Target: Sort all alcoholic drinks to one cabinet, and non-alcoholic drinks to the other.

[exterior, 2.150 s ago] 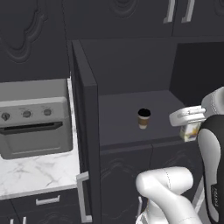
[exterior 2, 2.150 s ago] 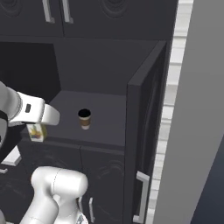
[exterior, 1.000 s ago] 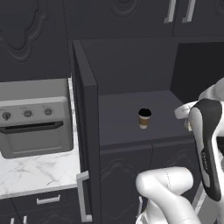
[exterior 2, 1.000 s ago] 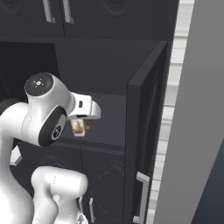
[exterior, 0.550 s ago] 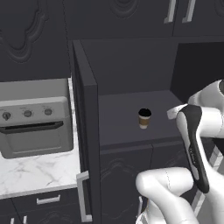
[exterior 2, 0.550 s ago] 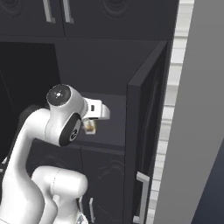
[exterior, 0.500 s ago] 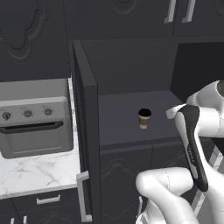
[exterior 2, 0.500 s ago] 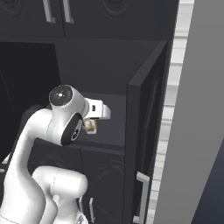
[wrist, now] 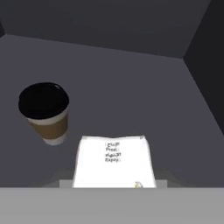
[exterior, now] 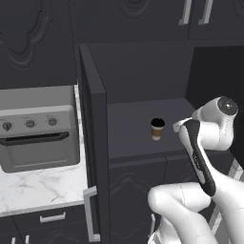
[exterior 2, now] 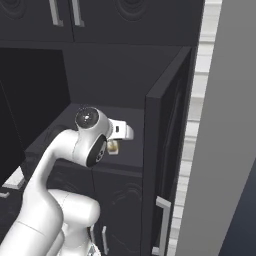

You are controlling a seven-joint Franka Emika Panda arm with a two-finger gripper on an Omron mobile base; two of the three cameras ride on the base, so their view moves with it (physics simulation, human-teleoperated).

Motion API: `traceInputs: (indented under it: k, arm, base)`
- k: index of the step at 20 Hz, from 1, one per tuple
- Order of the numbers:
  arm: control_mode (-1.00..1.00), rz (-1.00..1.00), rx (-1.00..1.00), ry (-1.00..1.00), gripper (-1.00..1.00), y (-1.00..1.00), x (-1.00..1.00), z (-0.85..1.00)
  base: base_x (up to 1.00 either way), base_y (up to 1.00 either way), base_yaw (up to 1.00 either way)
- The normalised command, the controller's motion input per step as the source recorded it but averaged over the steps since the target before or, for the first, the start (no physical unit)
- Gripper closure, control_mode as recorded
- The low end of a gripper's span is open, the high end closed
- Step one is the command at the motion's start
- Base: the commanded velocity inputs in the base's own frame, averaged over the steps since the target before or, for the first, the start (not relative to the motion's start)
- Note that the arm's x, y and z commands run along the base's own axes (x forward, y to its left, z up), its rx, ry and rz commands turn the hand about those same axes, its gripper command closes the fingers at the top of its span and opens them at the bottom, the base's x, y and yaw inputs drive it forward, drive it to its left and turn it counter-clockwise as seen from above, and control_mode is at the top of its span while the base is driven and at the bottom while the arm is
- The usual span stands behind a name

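Note:
The pale carton point(wrist: 114, 161) fills the lower middle of the hand view, its white printed top facing the camera. My gripper point(exterior 2: 114, 145) is shut on the carton point(exterior 2: 113, 147), just inside the open dark cabinet with the plain grey interior point(exterior: 138, 128). The paper coffee cup point(wrist: 44, 111) with its black lid stands upright on the cabinet floor, a short way left of the carton and apart from it. In the left base view the cup point(exterior: 157, 128) stands mid-floor, with my hand point(exterior: 183, 125) to its right. Whether the carton touches the floor I cannot tell.
The cabinet's thick door point(exterior: 93, 143) stands open at the left, its short silver handle point(exterior: 90, 214) low down. An oven point(exterior: 35, 128) and a marble counter point(exterior: 28, 188) lie further left. Carved upper doors point(exterior: 193, 12) hang above. A white wall point(exterior 2: 225, 150) rises at the right.
My arm has swung from the right side of the opening into the cabinet, carrying the carton toward the cup. The cup has not moved.

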Motion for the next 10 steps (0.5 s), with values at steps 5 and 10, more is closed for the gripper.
traceInputs:
  k: [5, 10]
  arm:
    - [-1.0, 0.0, 0.0, 0.0, 1.0, -0.16, 0.34, -0.48]
    - [-1.0, 0.0, 0.0, 0.0, 1.0, -0.02, 0.44, -0.23]
  base:
    - [0.0, 0.0, 0.0]
    - [0.0, 0.0, 0.0]
